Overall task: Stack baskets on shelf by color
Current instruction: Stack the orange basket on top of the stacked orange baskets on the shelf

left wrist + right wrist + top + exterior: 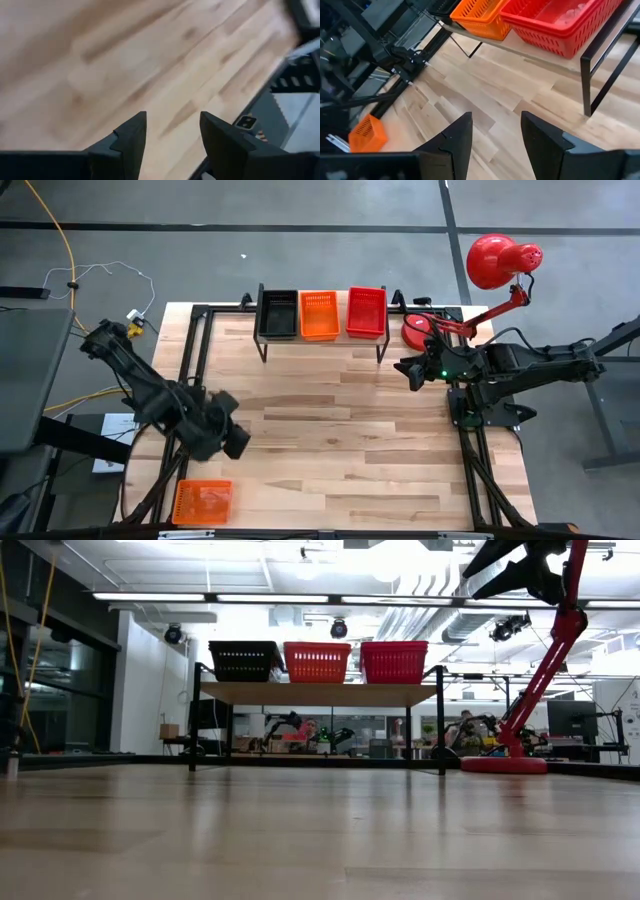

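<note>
The left gripper [172, 137] is seen closest to its wrist camera, its fingers parted moderately with nothing between them, held over bare table [350, 450] near the front left edge. In the high view it [232, 442] lies just behind a lone orange basket [203, 502] resting at the table's front left corner; no contents can be made out in it. The right gripper [495, 135] is likewise open and empty, positioned [408, 370] beside the right end of the shelf [320, 340]. Three baskets are set side by side on the shelf top: a black basket [277, 314] at left, an orange one [319, 315] in the middle, a red basket [366, 312] at right. Whether any is a stack cannot be told. A red desk lamp [490, 265] stands at the table's far right, just beside the shelf.
</note>
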Robot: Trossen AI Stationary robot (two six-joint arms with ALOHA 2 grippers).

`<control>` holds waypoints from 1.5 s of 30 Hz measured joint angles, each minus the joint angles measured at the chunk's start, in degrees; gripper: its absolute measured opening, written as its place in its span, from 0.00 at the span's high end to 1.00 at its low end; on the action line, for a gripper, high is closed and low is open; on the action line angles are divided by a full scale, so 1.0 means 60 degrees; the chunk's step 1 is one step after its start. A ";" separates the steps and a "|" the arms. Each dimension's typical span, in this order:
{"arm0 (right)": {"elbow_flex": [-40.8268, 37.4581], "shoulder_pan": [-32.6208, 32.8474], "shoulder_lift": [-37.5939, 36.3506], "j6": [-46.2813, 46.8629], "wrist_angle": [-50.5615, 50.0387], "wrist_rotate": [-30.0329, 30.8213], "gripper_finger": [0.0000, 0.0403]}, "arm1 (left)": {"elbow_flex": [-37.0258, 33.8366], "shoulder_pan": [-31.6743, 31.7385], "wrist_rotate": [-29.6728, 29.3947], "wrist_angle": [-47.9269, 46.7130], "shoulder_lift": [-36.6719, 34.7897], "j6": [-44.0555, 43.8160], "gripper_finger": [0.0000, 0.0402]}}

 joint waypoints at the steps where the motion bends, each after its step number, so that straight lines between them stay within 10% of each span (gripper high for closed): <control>1: 0.0000 0.0001 0.0001 0.0153 0.0000 -0.0045 0.61 | -0.0155 -0.0244 0.0136 0.0001 0.0146 -0.0661 0.57; 17: 0.0000 0.0000 0.0000 0.0650 -0.0153 -0.0403 0.61 | -0.0401 -0.3157 0.1508 0.2420 0.2734 -0.6742 0.57; 26: 0.0000 0.0004 0.0002 0.0228 -0.0867 -0.0760 0.61 | -0.0119 -0.2793 0.3486 0.2365 0.4694 -0.7259 0.57; 45: 0.0000 0.0002 -0.0005 -0.0631 -0.1086 -0.0746 0.61 | 0.0634 -0.1821 0.4074 0.2078 0.6488 -0.7069 0.58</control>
